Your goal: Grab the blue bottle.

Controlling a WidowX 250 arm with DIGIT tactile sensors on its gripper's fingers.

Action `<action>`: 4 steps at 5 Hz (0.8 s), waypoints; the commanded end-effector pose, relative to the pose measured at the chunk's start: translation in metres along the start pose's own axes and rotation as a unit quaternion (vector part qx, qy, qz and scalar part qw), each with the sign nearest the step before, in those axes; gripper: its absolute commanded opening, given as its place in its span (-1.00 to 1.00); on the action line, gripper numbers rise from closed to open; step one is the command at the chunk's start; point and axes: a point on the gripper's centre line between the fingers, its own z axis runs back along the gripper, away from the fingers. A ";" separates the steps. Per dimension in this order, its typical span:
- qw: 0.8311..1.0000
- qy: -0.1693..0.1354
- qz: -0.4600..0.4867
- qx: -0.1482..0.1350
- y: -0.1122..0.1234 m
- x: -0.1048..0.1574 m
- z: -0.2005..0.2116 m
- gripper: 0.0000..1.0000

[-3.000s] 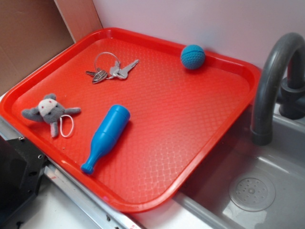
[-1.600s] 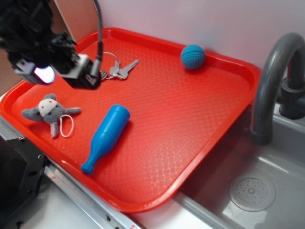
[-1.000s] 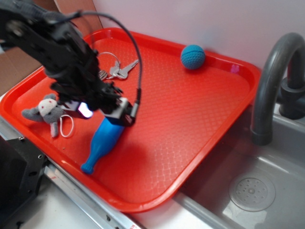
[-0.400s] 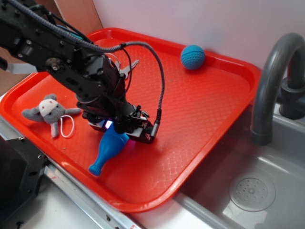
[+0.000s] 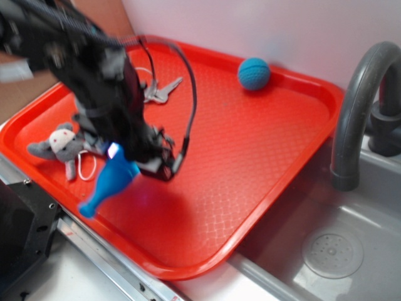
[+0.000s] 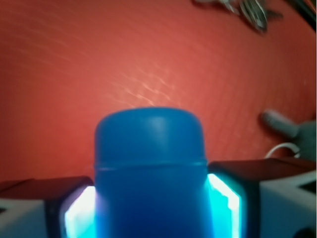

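A: Where is the bottle (image 5: 111, 180)?

B: In the gripper (image 5: 128, 164), held by its wide end. It hangs tilted over the near left part of the tray (image 5: 263, 157), neck pointing down toward the tray's front edge.

A: So the jaws are clamped on it?

B: Yes. The wrist view shows the bottle (image 6: 150, 168) filling the gap, with a finger (image 6: 232, 198) pressed against each side.

A: What else is on the tray?

B: A grey plush toy (image 5: 57, 144) just left of the gripper, keys (image 5: 160, 91) behind the arm, and a teal ball (image 5: 254, 74) at the far edge, well apart. A grey faucet (image 5: 357, 106) stands over the sink (image 5: 332, 251) on the right.
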 end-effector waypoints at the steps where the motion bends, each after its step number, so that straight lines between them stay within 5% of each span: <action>1: 0.994 0.031 -0.043 -0.097 0.031 0.026 0.097 -1.00; 3: 0.995 -0.024 0.012 -0.096 0.054 0.027 0.138 -1.00; 4: 0.994 0.026 -0.030 -0.098 0.058 0.036 0.129 -0.29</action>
